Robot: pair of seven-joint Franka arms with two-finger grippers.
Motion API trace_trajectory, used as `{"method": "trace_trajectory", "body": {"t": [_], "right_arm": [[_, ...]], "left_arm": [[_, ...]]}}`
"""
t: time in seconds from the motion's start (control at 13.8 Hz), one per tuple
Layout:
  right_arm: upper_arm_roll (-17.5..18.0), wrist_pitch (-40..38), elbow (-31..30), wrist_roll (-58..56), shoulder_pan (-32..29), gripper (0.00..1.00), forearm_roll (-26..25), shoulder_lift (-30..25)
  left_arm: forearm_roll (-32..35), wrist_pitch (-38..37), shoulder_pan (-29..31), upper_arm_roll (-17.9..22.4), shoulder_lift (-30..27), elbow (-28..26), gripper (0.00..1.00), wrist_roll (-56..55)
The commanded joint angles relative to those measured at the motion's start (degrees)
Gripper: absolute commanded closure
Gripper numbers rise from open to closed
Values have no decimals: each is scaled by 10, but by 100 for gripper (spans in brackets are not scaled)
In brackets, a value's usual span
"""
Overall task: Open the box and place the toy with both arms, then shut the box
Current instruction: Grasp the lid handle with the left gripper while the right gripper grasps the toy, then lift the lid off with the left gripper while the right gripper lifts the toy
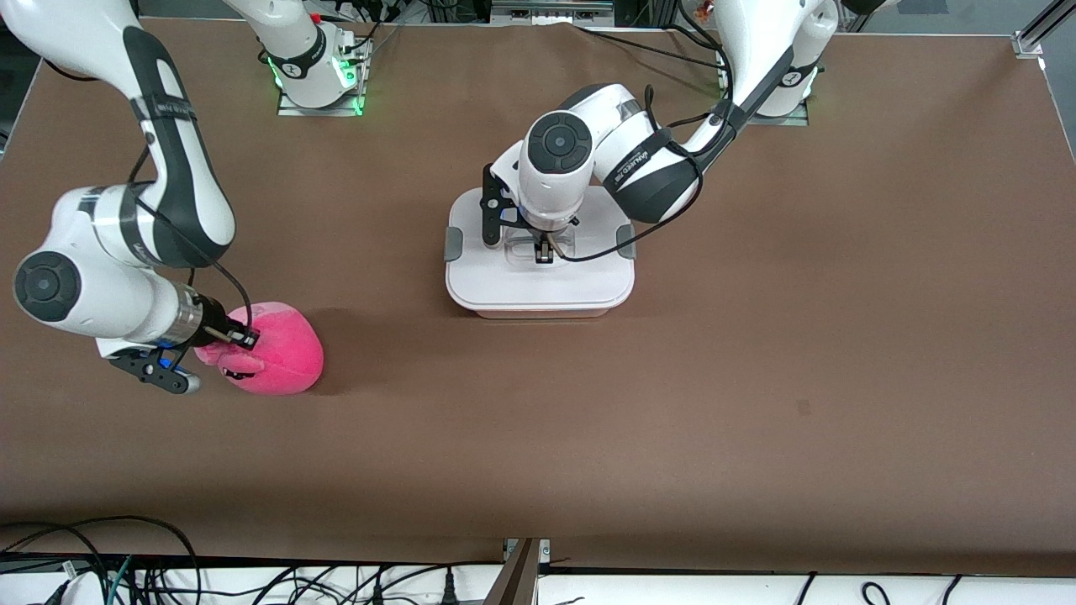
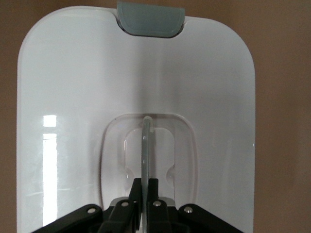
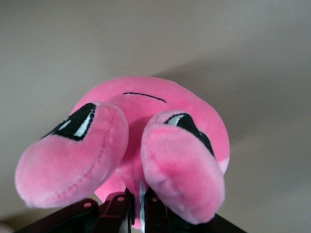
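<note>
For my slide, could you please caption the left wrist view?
Left gripper shut on the handle in the closed box's white lid.

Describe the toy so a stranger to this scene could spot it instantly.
On the brown table, look toward the right arm's end, nearer the front camera than the white-lidded box. The right gripper is shut on the toy, a round hot-pink plush, the only soft, brightly coloured thing there.

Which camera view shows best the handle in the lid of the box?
The left wrist view: the recessed handle is in its lower middle, with the left pincer shut on its thin upright rib. In the front view the handle is small and partly covered by the left arm. The right wrist view shows only the toy.
</note>
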Motion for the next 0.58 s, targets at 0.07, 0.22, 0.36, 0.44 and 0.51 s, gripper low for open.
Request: {"method": "trace_trajectory", "body": {"t": [0.07, 0.22, 0.36, 0.44, 0.51], "right_arm": [[7, -61, 31, -77, 11, 100, 5, -9], [23, -103, 61, -117, 11, 100, 5, -12], [44, -144, 85, -153, 11, 100, 4, -13], [59, -156, 89, -164, 11, 100, 2, -15], [78, -170, 90, -175, 12, 100, 1, -18]], "left_arm": [[2, -73, 18, -19, -52, 10, 100, 7], [0, -129, 51, -20, -78, 10, 100, 33], [-10, -184, 104, -20, -90, 23, 100, 99], [-13, -207, 126, -20, -90, 31, 100, 135], [-11, -228, 144, -17, -90, 42, 100, 165]]}}
